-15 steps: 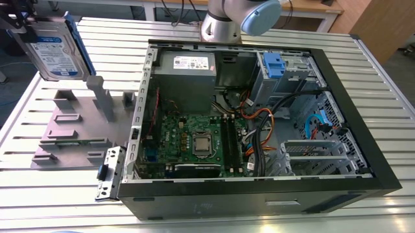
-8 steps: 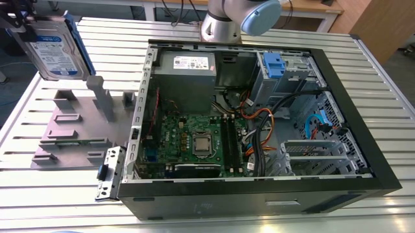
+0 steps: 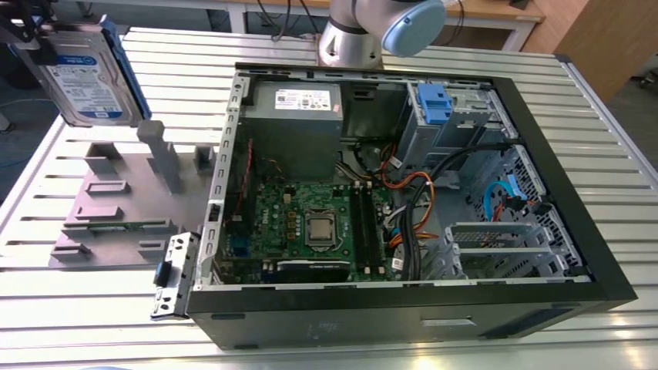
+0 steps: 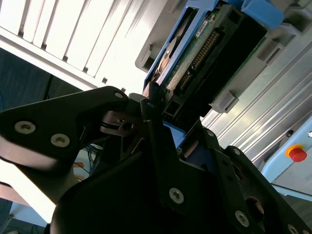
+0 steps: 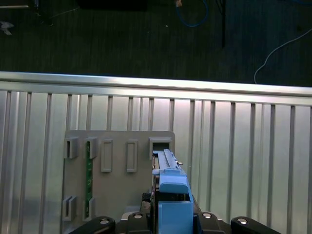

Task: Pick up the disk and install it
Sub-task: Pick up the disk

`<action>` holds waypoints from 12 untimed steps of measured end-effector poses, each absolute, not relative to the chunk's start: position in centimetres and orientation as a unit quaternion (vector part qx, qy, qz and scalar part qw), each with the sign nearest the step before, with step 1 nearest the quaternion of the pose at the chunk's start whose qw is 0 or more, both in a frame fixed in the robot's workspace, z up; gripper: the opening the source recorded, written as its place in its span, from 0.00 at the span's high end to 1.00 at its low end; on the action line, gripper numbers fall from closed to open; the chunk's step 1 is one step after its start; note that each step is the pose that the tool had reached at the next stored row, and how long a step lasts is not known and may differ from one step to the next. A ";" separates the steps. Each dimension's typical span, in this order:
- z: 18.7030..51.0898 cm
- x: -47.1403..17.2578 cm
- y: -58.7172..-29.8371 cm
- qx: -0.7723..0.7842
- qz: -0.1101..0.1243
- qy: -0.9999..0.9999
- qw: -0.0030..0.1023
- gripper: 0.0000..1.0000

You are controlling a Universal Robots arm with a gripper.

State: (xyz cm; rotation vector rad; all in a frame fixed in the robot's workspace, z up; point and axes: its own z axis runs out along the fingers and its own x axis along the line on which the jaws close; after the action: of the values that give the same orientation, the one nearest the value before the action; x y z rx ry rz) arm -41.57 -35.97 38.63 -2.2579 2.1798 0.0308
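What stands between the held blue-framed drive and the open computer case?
Nothing visible. The tool holds the silver metal hard drive in its blue plastic frame raised above the grey slotted holder; the open black computer case lies to the exterior view's right.

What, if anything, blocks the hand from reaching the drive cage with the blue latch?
Probably nothing: the computer case is open and the hand, shut on the disk, hangs above the fixture. Cables near the drive cage may crowd it.

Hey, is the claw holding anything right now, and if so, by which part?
Yes: the claw is shut on the disk, gripping it by one blue-framed end.
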 end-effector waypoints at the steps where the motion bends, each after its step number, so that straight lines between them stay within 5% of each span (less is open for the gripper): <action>1: 38.7 -41.6 -36.0 -0.719 0.010 0.695 0.001 0.64; 12: 38.9 -41.6 -36.0 -0.719 0.010 0.695 0.001 0.64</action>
State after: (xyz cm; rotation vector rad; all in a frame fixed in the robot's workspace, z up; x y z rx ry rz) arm -41.57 -35.97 38.95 -2.2579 2.1799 0.0308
